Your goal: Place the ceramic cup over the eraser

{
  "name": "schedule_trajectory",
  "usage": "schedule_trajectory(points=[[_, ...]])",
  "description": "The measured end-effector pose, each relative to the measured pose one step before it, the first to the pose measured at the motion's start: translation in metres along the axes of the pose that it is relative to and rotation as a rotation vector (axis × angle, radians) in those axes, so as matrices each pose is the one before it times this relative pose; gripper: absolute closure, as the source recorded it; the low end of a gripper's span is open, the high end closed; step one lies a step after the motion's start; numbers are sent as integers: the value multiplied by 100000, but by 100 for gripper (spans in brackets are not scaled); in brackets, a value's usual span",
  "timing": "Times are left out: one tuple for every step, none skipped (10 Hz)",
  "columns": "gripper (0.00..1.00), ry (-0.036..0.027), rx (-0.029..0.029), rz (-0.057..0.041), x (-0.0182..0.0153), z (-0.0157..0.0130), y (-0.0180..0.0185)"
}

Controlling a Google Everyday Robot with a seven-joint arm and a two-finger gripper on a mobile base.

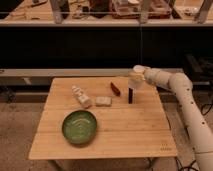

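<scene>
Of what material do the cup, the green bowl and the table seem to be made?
The ceramic cup, held in the gripper above the eraser: matte white, likely ceramic. The green bowl: glossy, with sheen; glazed ceramic or plastic. The table: pale wood, visible plank lines.

a white arm (187,102) reaches in from the right over the far right part of the wooden table (130,132). its gripper (140,76) is clamped on the ceramic cup (135,81), which hangs just above the black eraser (130,96). a dark red oblong thing (115,88) lies just left of the eraser, then a pale block (103,101) and a white bottle-like figure (81,96). a green bowl (79,127) sits nearer the front.
</scene>
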Motion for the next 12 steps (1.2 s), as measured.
schedule_trajectory(points=[[100,-651,1729,-215,-472,512,-542],[100,-523,1072,269,-517,367,-253],[100,-630,477,622,-629,191,-20],[100,-1066,303,114,-842,254,-57],[100,-2312,-158,-986,-1509,392,-14],[100,-2080,-231,-1086,-1455,317,-78],[100,-906,46,-258,-854,199,-90],[97,-931,437,142,-1385,367,-247],[89,-270,1081,446,-1138,435,-491],[79,217,1147,546,-870,363,-457],[69,55,1520,585,-1194,476,-647],[59,-134,1082,366,-1127,351,-529]])
